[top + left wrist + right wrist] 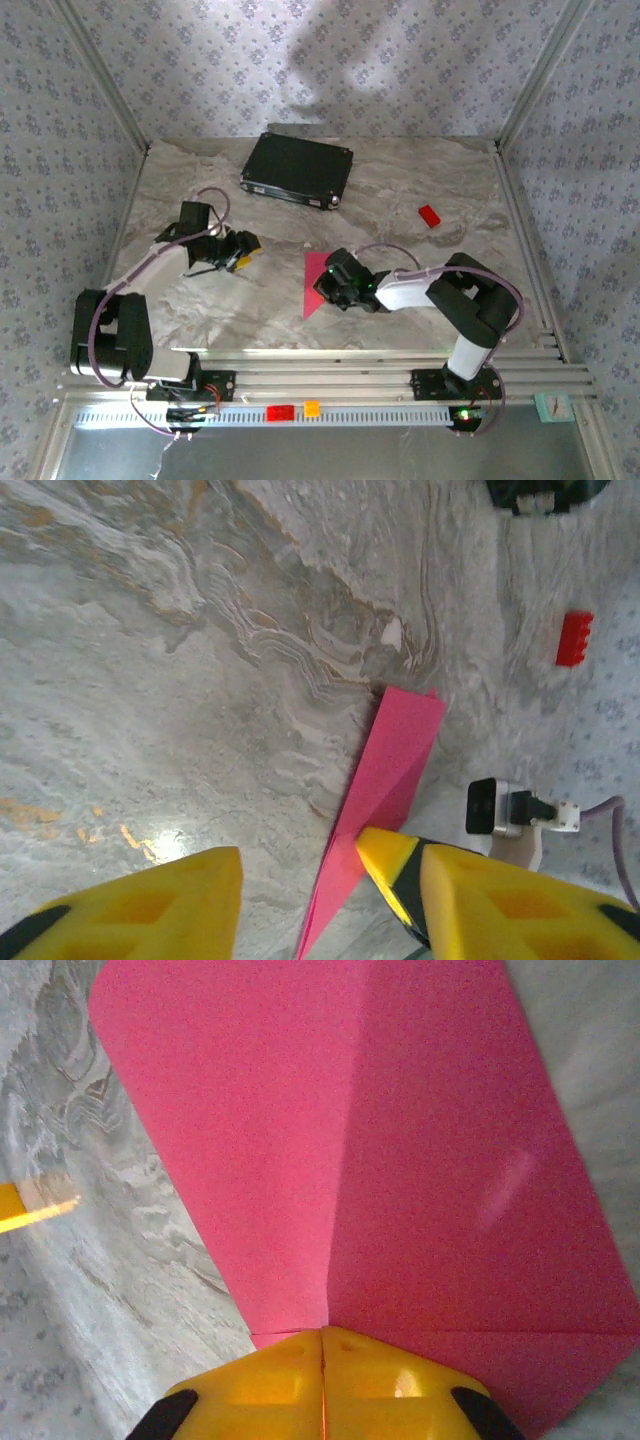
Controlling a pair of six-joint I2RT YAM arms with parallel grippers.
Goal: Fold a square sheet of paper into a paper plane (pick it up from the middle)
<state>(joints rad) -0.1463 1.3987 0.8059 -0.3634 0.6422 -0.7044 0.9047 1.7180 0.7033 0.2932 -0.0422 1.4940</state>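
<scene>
- Your left gripper (243,253) hangs over the marble table (260,315), left of the paper and apart from it.
- Its yellow fingers (150,905) are spread, with a clear gap between them. Nothing is held there. In the left wrist view you look down through that gap at bare table and the narrow end of the paper.
- The folded pink sheet (312,285) lies flat on the table near the middle, closer to the near edge than to the back wall. From above it looks like a slim pointed shape, with its point toward the arm bases.
- One long crease runs down its middle, splitting it into a lighter and a darker half. A second, short fold line crosses it close to the right fingertips.
- Your right gripper (322,1345) sits at the sheet's right side, low over it.
- Its yellow fingertips (270,1370) are pressed together, with only a thin seam between them, right where the long crease ends. You cannot tell whether any paper is caught in that seam.
- A black case (297,168) lies at the back of the table, well apart from the sheet.
- A small red block (429,215) lies to the right, beyond the right arm and also well apart from the sheet.
</scene>
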